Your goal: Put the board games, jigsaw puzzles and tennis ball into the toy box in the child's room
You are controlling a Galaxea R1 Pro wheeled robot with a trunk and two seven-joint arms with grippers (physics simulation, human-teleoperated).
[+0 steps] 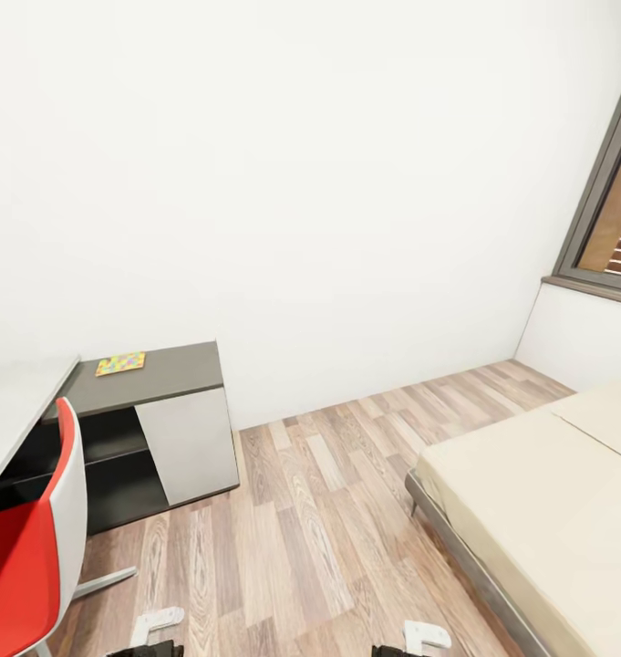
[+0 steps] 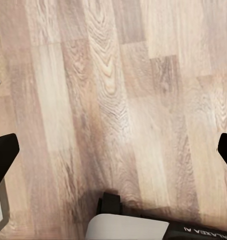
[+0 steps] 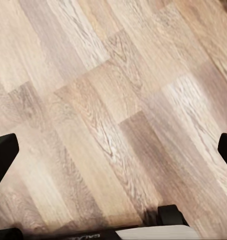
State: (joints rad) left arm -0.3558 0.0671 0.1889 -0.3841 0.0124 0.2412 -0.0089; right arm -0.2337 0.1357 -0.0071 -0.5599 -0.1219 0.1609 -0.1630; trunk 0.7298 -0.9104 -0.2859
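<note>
little looks done: one jigsaw puzzle [image 1: 120, 363] lies on the dark cabinet end of the desk [image 1: 18, 401], the bed [image 1: 538, 493] looks bare, and both grippers' fingers hang wide apart over the floor, holding nothing.

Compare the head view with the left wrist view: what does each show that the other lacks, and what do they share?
Head view alone: the jigsaw puzzle lying on the dark-grey cabinet section of the table, a red-and-white chair, the beige bed, the white wall and a window. Left wrist view alone: the left gripper from close up, its dark fingertips wide apart at the picture's two edges with nothing between them. Shared: the wood-plank floor, which the gripper faces.
</note>
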